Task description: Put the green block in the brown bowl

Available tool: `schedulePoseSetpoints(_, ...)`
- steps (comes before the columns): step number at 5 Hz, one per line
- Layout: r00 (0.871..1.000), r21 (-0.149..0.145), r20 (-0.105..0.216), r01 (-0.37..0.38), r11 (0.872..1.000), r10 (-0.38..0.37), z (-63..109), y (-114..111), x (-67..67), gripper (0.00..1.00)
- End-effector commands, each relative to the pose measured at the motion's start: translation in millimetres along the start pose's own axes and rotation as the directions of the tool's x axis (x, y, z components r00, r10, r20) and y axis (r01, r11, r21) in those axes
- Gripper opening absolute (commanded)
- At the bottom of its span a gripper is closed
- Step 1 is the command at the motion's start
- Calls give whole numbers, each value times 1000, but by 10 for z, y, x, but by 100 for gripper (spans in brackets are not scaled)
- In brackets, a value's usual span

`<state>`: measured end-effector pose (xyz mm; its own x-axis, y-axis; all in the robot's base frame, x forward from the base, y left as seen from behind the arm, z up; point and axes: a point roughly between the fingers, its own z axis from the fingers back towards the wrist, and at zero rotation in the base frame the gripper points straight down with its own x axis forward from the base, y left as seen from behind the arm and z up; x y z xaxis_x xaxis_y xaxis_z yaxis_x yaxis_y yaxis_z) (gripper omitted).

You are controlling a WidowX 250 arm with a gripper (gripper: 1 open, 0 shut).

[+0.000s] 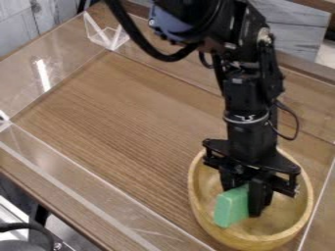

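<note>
The pincer is clamped on the block, which is held between its fingertips, inside the bowl and low over its floor. Risk — opening with the block tilted could let it bounce or lean onto the rim beneath the pincer.

The arm is matte black throughout, built of blocky, stacked segments. A blue patch marks its upper part, and black cables loop alongside it. It ends in black jaws, dark and unmarked.
</note>
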<state>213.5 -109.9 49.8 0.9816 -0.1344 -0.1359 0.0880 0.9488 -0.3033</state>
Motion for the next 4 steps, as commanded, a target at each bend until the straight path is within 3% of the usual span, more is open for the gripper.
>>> schedulePoseSetpoints(1, 999, -16, 33, 18, 1000, -18, 106, -59, 101, 0)
schedulePoseSetpoints(4, 1000, -31, -9, 9, 999, -9, 84, -94, 84, 0)
